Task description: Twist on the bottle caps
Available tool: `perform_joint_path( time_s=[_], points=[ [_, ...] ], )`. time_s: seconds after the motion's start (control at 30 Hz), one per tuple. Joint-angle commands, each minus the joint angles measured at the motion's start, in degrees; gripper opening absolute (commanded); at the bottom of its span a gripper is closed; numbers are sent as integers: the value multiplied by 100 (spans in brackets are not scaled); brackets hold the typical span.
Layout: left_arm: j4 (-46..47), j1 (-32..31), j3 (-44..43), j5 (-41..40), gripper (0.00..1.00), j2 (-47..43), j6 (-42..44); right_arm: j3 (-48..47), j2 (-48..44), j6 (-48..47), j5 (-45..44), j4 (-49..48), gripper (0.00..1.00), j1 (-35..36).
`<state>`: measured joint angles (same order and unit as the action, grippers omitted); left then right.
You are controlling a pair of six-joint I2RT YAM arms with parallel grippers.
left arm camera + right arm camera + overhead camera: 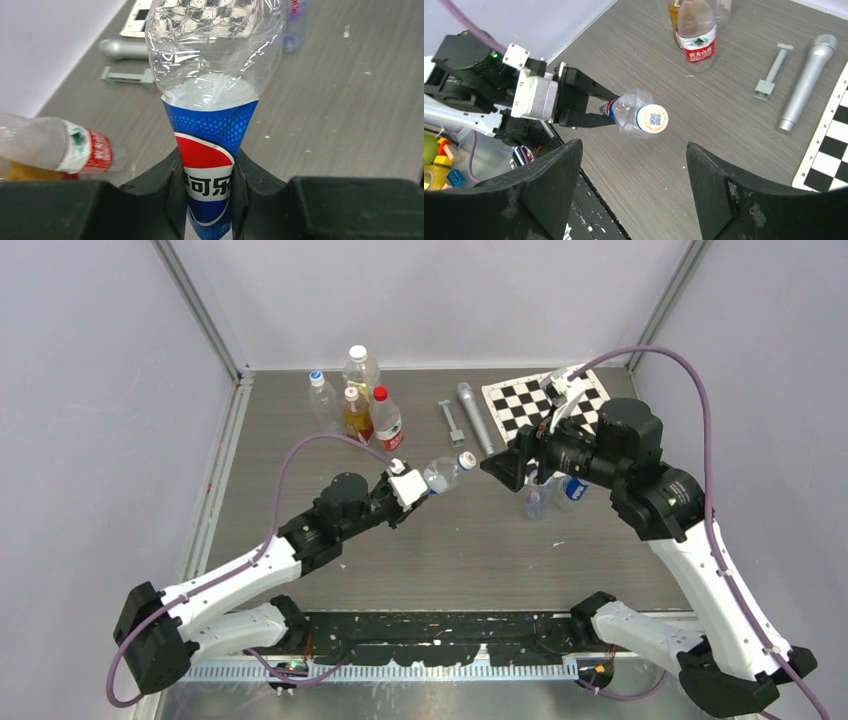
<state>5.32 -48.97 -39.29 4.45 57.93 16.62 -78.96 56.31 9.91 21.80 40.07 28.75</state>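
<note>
Pepsi-labelled clear bottle [628, 111] horizontal in mid-air, blue-rimmed white cap [652, 118] on its mouth, blue-capped bottle [321, 395] upright behind.

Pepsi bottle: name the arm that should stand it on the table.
Left. The left gripper is shut on the Pepsi bottle at its label, holding it off the table with its cap on. The right gripper is open and empty, facing the cap without touching it.

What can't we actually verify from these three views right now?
Top view: necks of the two small bottles sit under the right arm; capped or not, unknown.
Left wrist: the Pepsi bottle has its mouth end cut off by the top edge.
Right wrist: its cap is seen end-on, so how far it is threaded is hidden.
</note>
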Motion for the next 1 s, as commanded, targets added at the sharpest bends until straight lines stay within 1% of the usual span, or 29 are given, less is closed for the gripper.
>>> perform_joint_path(
  time_s=[0.0, 0.07, 0.2, 0.37, 0.5, 0.57, 0.63, 0.7, 0.87, 0.93, 0.97],
  points=[
    [269, 72, -104, 926, 0, -73, -653, 204, 47, -24, 460, -725, 82, 18],
    [493, 81, -101, 974, 0, -11, -803, 427, 62, 443, 451, -1041, 82, 17],
    [827, 81, -148, 1106, 0, 137, -1031, 794, 87, 964, 466, -1604, 81, 16],
    [1091, 81, -199, 1176, 0, 260, -1175, 992, 169, 1131, 544, -1843, 77, 16],
    [1233, 80, -202, 1137, 0, 348, -1290, 1115, 230, 1311, 641, -2013, 70, 16],
    [1275, 79, -211, 1118, 0, 372, -1331, 1151, 253, 1349, 673, -2035, 65, 16],
    [1287, 81, -211, 1046, 0, 393, -1359, 1171, 270, 1340, 676, -2032, 53, 16],
    [1296, 81, -205, 954, 0, 380, -1362, 1160, 287, 1327, 711, -1985, 45, 16],
    [1406, 81, -168, 843, 0, 351, -1396, 1129, 363, 1235, 756, -1784, 41, 16],
    [1439, 81, -167, 851, 1, 374, -1413, 1124, 389, 1195, 777, -1726, 35, 16],
    [1457, 74, -169, 841, 2, 387, -1416, 1122, 407, 1183, 781, -1711, 28, 21]
  ],
)
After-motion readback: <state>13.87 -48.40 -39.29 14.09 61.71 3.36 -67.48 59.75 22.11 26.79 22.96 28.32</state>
